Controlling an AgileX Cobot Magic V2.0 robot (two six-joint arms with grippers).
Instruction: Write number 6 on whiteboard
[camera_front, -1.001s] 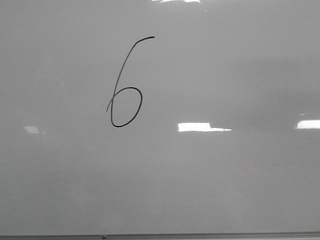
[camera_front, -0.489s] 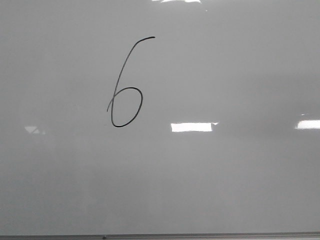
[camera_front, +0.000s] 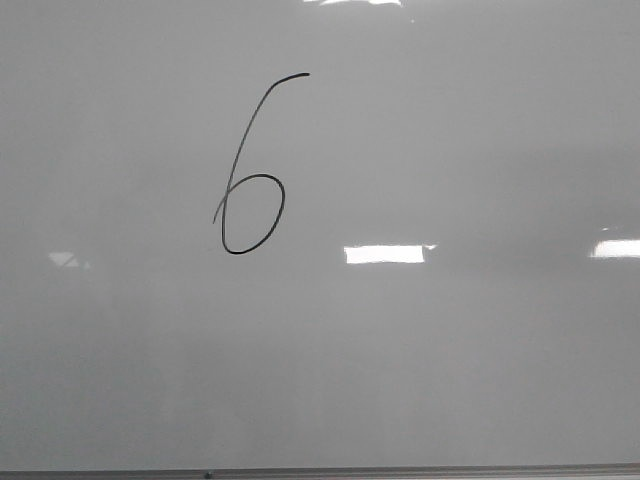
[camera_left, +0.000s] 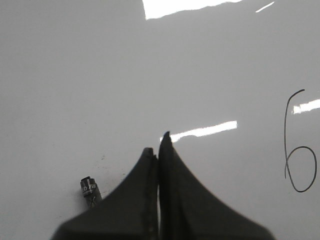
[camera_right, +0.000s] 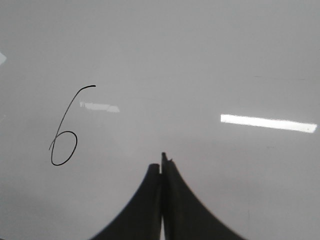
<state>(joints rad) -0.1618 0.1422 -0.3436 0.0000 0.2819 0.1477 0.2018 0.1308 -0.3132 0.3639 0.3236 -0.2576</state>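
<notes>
The whiteboard (camera_front: 450, 150) fills the front view. The number 6 (camera_front: 241, 143) is drawn on it in thin black line, a slanted stem ending in a closed oval loop, left of centre. No gripper shows in the front view. In the left wrist view my left gripper (camera_left: 156, 142) is shut, its jaws pressed together with nothing between them, above the board with the 6 (camera_left: 284, 135) far off to one side. In the right wrist view my right gripper (camera_right: 160, 164) is shut and empty, with the 6 (camera_right: 64, 117) off to the other side.
A short black cylindrical end with white lettering (camera_left: 89, 188), like a marker, shows beside my left finger against the board; the rest is hidden. The board's grey metal frame edge (camera_front: 400, 471) runs along the bottom of the front view. Bright light reflections (camera_front: 384, 254) lie on the board.
The bright reflection right of the 6 has shifted slightly to the left. The 6 itself is unchanged.
</notes>
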